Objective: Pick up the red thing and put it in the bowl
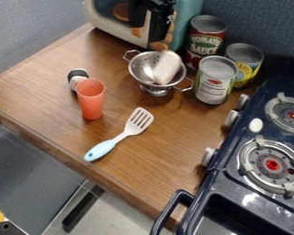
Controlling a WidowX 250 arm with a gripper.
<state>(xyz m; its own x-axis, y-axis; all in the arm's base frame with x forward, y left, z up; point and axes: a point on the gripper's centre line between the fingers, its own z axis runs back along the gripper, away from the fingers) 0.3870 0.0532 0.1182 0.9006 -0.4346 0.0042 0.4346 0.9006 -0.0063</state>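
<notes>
At the top of the camera view, my black gripper [150, 19] hangs in front of the teal and cream toy appliance, above and behind the metal bowl. A translucent red cup [91, 100] stands upright on the left part of the wooden counter, well apart from the gripper. The bowl is a silver colander [140, 69] with two side handles and a small foot. A whitish oblong object [166, 67] is still tipping or falling into it.
A small black-and-white item [77, 77] touches or nearly touches the cup's back. A spatula [126, 133] lies in front. Several cans, including a silver-topped one [215, 81], stand right of the colander. The stove [235, 183] borders the counter [57, 119].
</notes>
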